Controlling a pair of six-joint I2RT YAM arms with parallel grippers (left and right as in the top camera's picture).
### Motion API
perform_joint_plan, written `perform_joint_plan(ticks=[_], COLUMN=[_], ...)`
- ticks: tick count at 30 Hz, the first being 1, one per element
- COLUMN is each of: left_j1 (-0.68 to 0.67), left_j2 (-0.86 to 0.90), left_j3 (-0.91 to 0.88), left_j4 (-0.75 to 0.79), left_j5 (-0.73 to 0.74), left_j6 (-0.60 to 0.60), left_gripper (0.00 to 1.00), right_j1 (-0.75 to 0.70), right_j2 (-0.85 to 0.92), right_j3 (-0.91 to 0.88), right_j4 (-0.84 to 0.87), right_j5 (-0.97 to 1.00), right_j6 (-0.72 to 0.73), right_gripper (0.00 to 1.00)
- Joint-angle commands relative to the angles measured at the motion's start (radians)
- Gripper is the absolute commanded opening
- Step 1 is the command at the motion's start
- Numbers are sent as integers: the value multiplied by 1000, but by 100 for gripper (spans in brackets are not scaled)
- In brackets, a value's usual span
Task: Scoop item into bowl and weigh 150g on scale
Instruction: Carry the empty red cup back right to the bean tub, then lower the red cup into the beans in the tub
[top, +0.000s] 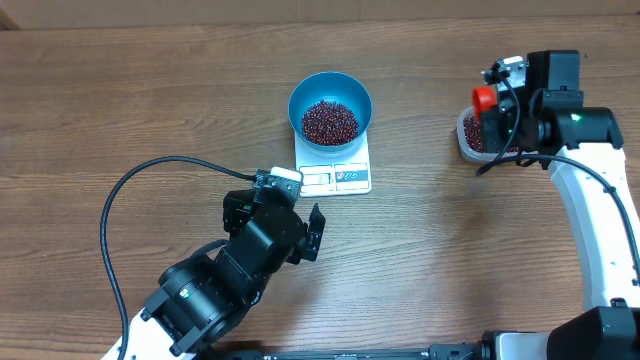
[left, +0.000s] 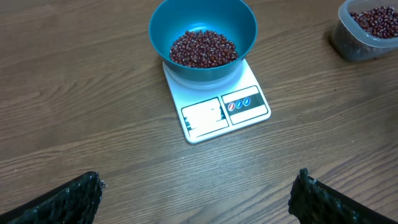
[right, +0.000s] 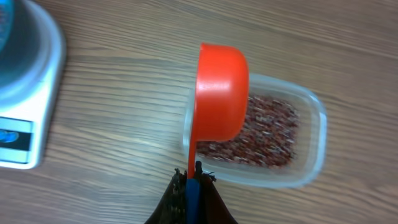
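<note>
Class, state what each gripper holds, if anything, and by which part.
Right gripper clamps the orange scoop by its handle end. Left gripper is open, holding nothing.

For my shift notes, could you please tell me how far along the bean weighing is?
Done: beans heaped in the blue bowl on the scale. In hand: the right pincer is shut on the orange scoop over the clear tub; the left pincer is open. Left: confirming the weight; the display is unreadable.

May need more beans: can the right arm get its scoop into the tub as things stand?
Probably yes: the right end effector holds the scoop over the open tub of beans, with nothing between them.
</note>
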Motion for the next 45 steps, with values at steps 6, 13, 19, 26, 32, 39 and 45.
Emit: perform_joint_plan(ticks=[6, 13, 19, 26, 32, 39, 45], left_j1=[5, 5, 5, 5, 5, 5, 5], left_j2=[2, 2, 2, 2, 2, 2, 2], left_j3=[-8, -8, -8, -8, -8, -8, -8], left_j4=[4, 9, 10, 23, 23, 23, 23], left_j5=[4, 3, 4, 4, 5, 5, 5], left_j6=[-14, -14, -14, -14, -14, -14, -14], left_gripper=[99, 100, 99, 99, 100, 99, 100], right_j1=[-73, -112, -113, -113, -113, -113, -127], right_j2=[-11, 25, 90, 202, 255, 257, 257], right_j3=[24, -53, -61, -65, -66, -74, -74], right_j4=[-48, -14, 10, 10, 0, -14, -15], right_j5=[105, 13, 14, 13, -58, -223, -284], right_j6=[24, 24, 24, 24, 23, 12, 12], right_gripper=[4, 4, 4, 4, 4, 4, 4])
